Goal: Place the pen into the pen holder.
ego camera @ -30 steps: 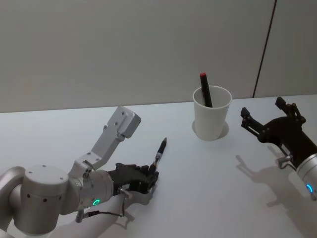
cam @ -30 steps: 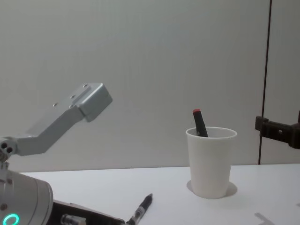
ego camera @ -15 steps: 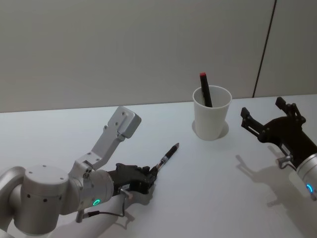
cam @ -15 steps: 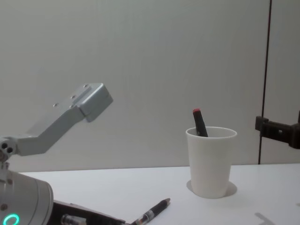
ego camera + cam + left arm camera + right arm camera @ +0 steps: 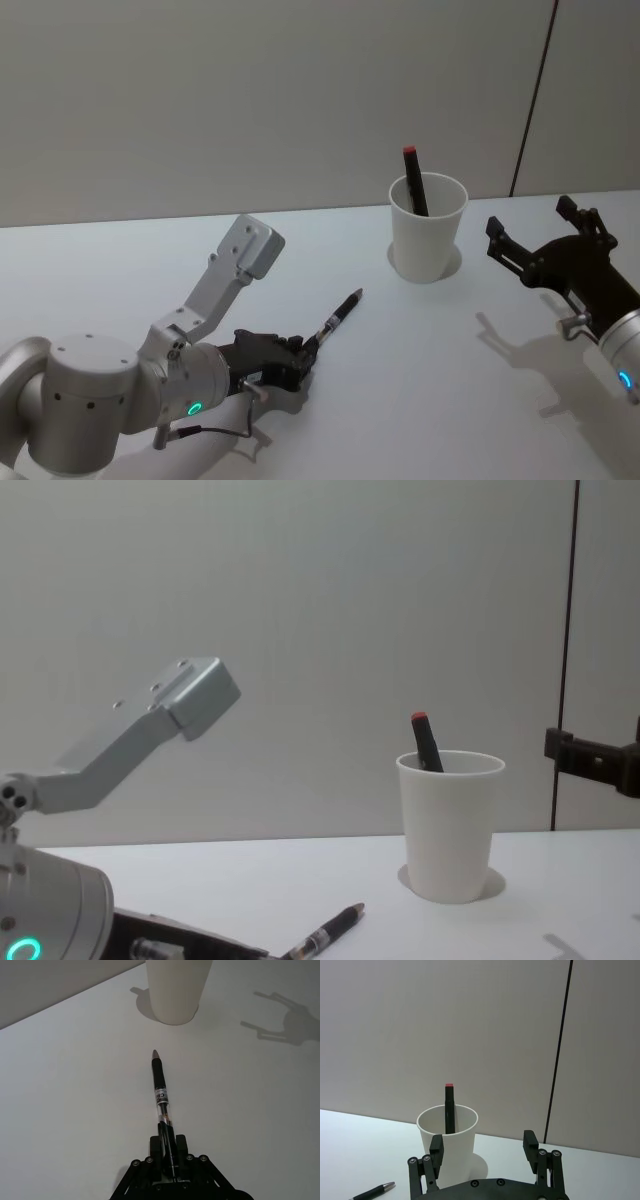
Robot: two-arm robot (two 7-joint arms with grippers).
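White table (image 5: 400,380), grey wall (image 5: 200,100): pen (image 5: 338,314) aimed at the pen holder (image 5: 428,240), well apart.
The white paper pen holder contains a red-capped black marker (image 5: 414,180); left gripper (image 5: 303,352) clamps the black, clear-barrelled pen's tail; right gripper (image 5: 532,222) spread open.

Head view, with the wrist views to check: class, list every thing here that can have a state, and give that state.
black pen with clear barrel: clamped at its rear end, pointing at the cup, outside it.
white paper cup: upright, holding one marker.
black marker with red end: standing in the cup, leaning.
left gripper: shut on the pen.
right gripper: open, empty, right of the cup.
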